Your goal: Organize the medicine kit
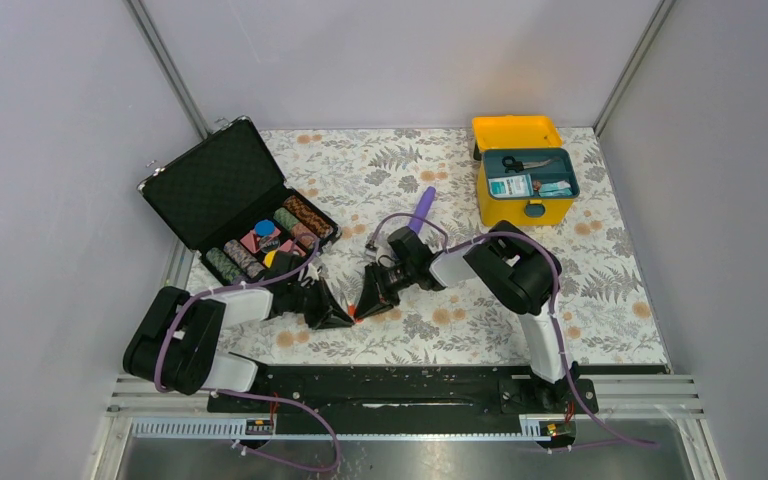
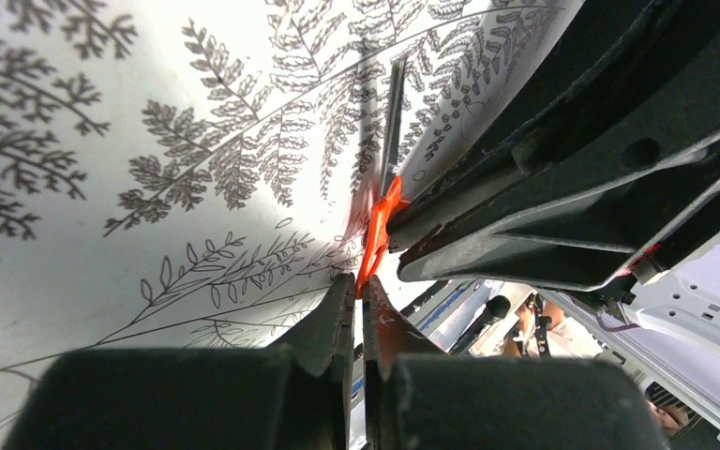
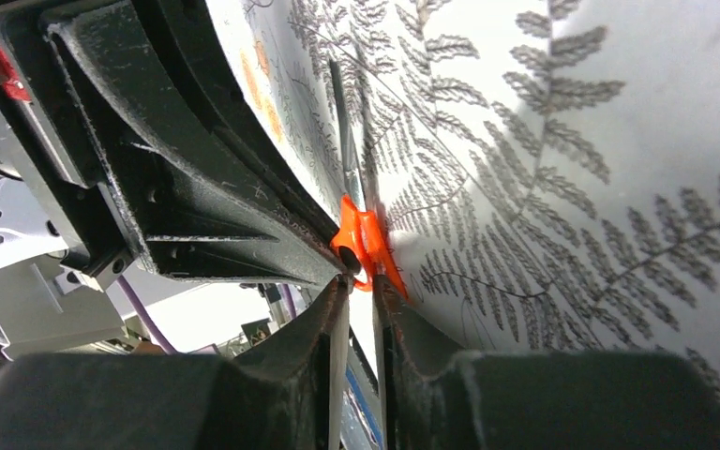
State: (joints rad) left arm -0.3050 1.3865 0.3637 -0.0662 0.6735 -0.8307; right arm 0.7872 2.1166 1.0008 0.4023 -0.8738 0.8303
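Note:
The medicine kit [image 1: 526, 208] stands open at the back right, a yellow case with its lid [image 1: 516, 131] back and a teal tray holding black scissors [image 1: 525, 162] and small boxes [image 1: 515, 186]. Both grippers meet low over the near middle of the table. Between them is a small orange-handled tool [image 1: 357, 318] with a thin metal blade [image 2: 394, 112]. My left gripper [image 2: 361, 286] is shut on the lower end of the orange handle [image 2: 378, 230]. From the other side my right gripper [image 3: 361, 281] is letting go of the handle's orange loop [image 3: 361, 239].
A black hard case [image 1: 222, 170] with colourful rolls lies open at the back left, close behind the left arm. A purple stick-shaped item [image 1: 422, 210] lies on the fern-print cloth [image 1: 600, 280] behind the right arm. Grey walls close in both sides.

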